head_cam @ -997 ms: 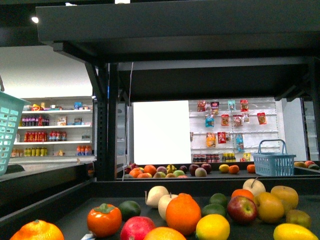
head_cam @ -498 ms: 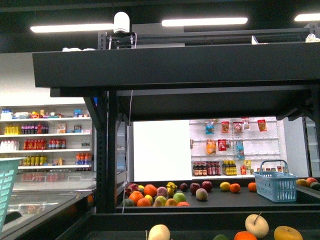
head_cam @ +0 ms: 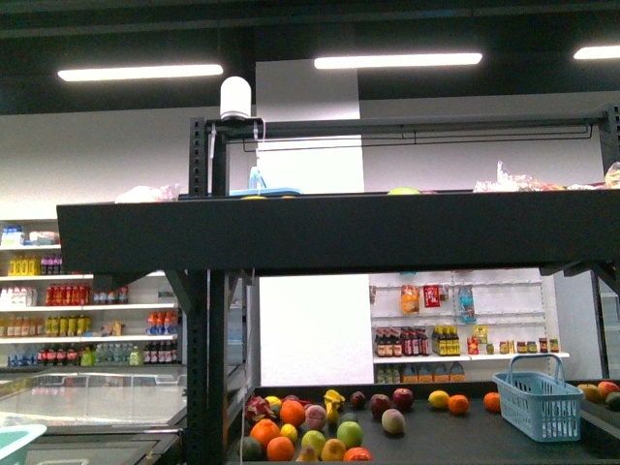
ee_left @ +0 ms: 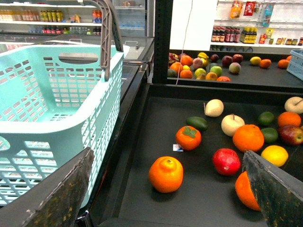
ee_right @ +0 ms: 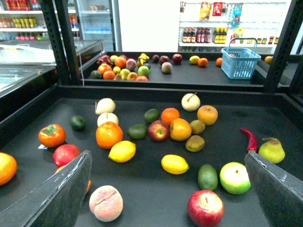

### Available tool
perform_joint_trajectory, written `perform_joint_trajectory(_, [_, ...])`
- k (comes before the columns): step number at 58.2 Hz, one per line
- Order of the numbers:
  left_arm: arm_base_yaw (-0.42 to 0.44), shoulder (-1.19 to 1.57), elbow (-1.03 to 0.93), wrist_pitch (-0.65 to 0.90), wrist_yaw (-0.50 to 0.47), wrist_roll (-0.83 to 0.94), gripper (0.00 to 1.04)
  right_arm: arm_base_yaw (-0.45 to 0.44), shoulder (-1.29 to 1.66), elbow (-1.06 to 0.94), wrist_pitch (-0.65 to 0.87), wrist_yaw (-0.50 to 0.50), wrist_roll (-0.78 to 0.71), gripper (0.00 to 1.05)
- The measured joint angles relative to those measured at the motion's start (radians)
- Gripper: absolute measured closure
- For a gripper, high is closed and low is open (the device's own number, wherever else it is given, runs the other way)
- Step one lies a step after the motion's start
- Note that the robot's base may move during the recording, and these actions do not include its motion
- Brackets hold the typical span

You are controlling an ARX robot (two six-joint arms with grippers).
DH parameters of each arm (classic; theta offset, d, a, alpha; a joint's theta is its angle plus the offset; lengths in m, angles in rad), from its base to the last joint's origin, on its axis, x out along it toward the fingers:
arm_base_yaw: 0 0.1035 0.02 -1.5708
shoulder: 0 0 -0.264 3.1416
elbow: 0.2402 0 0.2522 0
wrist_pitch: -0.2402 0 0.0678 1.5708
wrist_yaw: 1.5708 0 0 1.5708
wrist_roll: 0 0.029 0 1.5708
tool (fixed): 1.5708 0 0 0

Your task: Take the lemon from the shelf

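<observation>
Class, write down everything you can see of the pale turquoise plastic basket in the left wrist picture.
The pale turquoise plastic basket is rectangular, its walls pierced by rows of slots below a solid rim. A hand slot is cut in the far wall, and a grey handle stands raised over it. It sits upright and looks empty. It stands close beside the black metal shelf, along the deck's edge. Whether they touch, and what bears the basket, cannot be seen.

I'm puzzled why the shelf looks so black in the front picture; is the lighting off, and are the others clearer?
Front view: ceiling strip lights glare white, the shelf is dark and backlit. Left wrist view: fruits sharp, left gripper fingers soft. Right wrist view: evenly lit, right gripper fingers soft.
</observation>
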Motion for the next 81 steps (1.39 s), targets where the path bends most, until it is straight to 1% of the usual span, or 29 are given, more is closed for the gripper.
perform_joint_trajectory(25, [0.0,0.0,0.0,0.0,-0.002,0.0,0.08,0.0,0.0,0.0,0.0,0.0,0.0,0.07])
perform_joint_trajectory(27, [-0.015,0.019,0.014,-0.045,-0.058,-0.043,0.08,0.0,0.0,0.0,0.0,0.0,0.0,0.07])
perform_joint_trajectory(29, [-0.038,0.07,0.041,-0.118,-0.119,-0.133,0.08,0.0,0.0,0.0,0.0,0.0,0.0,0.07])
perform_joint_trajectory(30, [-0.046,0.098,0.051,-0.143,-0.127,-0.177,0.08,0.0,0.0,0.0,0.0,0.001,0.0,0.07])
perform_joint_trajectory(33, [-0.055,0.162,0.071,-0.163,-0.112,-0.283,0.08,0.0,0.0,0.0,0.0,0.0,0.0,0.07])
perform_joint_trajectory(37, [-0.052,0.241,0.117,-0.146,-0.072,-0.409,0.08,0.0,0.0,0.0,0.0,0.0,0.0,0.07])
perform_joint_trajectory(40, [-0.021,0.32,0.18,-0.11,-0.006,-0.502,0.08,0.0,0.0,0.0,0.0,0.0,0.0,0.07])
perform_joint_trajectory(44, [0.046,0.42,0.269,-0.065,0.085,-0.592,0.08,0.0,0.0,0.0,0.0,0.0,0.0,0.07])
perform_joint_trajectory(48, [0.148,0.547,0.377,-0.028,0.192,-0.687,0.08,0.0,0.0,0.0,0.0,0.0,0.0,0.07])
perform_joint_trajectory(49, [0.16,0.563,0.389,-0.024,0.204,-0.705,0.08,0.0,0.0,0.0,0.0,0.0,0.0,0.07])
perform_joint_trajectory(52, [0.236,0.663,0.468,-0.005,0.264,-0.773,0.08,0.0,0.0,0.0,0.0,0.0,0.0,0.07])
perform_joint_trajectory(55, [0.298,0.759,0.537,0.018,0.291,-0.828,0.08,0.0,0.0,0.0,0.0,0.0,0.0,0.07])
perform_joint_trajectory(61, [0.388,0.946,0.661,0.067,0.336,-0.925,0.08,0.0,0.0,0.0,0.0,0.0,0.0,0.07])
perform_joint_trajectory(64, [0.413,1.039,0.719,0.085,0.349,-0.978,0.08,0.0,0.0,0.0,0.0,0.0,0.0,0.07])
perform_joint_trajectory(66, [0.424,1.452,0.998,0.163,0.356,-1.147,0.08,0.0,0.0,0.0,0.0,0.0,0.0,0.07])
perform_joint_trajectory(81, [0.422,1.609,1.128,0.191,0.349,-1.204,0.08,0.0,0.0,0.0,0.0,0.0,0.0,0.07])
